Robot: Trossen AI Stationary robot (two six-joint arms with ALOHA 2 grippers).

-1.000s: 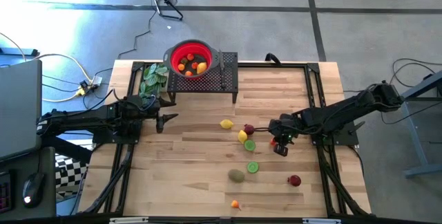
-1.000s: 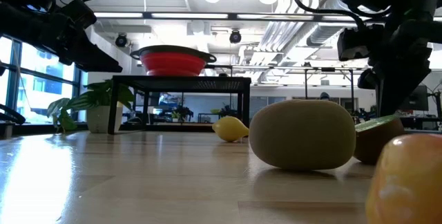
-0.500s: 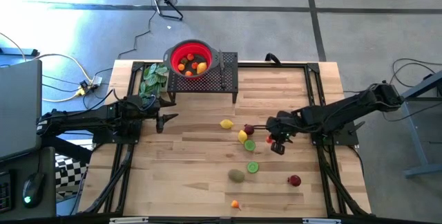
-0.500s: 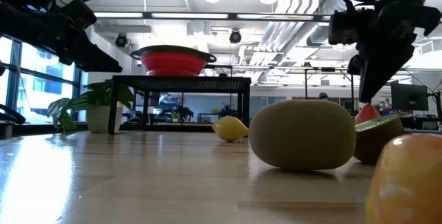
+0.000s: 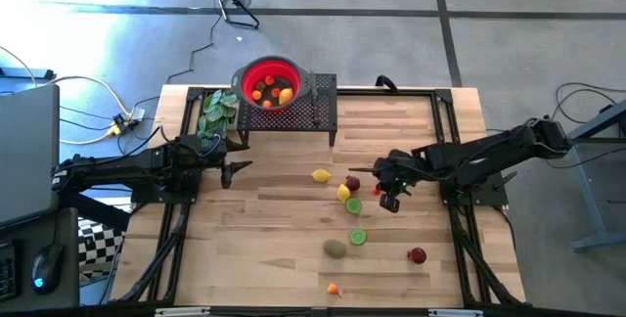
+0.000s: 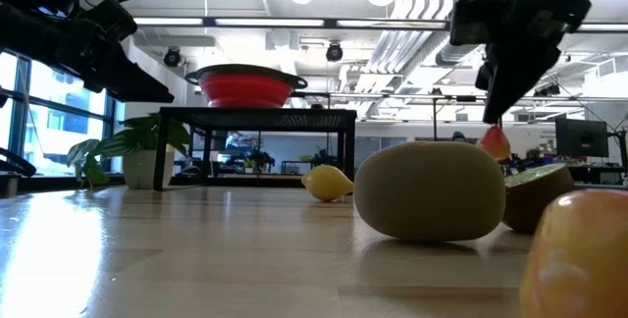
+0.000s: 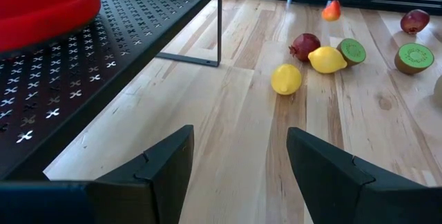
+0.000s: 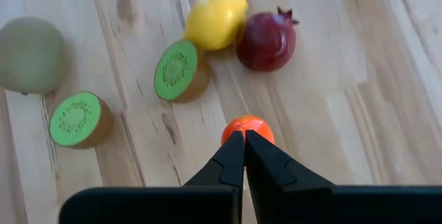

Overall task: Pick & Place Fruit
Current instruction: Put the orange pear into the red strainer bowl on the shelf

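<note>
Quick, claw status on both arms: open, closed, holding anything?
Left claw: open, empty, waiting beside the black perforated stand.
Right claw: closed on a small orange fruit, lifted above the table.

1. I see a red bowl (image 5: 271,83) on a black perforated rack (image 5: 318,112).
2. My right gripper (image 8: 244,140) is black, pinching an orange fruit (image 8: 248,128).
3. Below it: a yellow lemon (image 8: 215,20), a dark red pomegranate (image 8: 266,40), and green-faced, brown-skinned kiwi halves (image 8: 175,70).
4. The table (image 5: 274,219) is pale wood.
</note>
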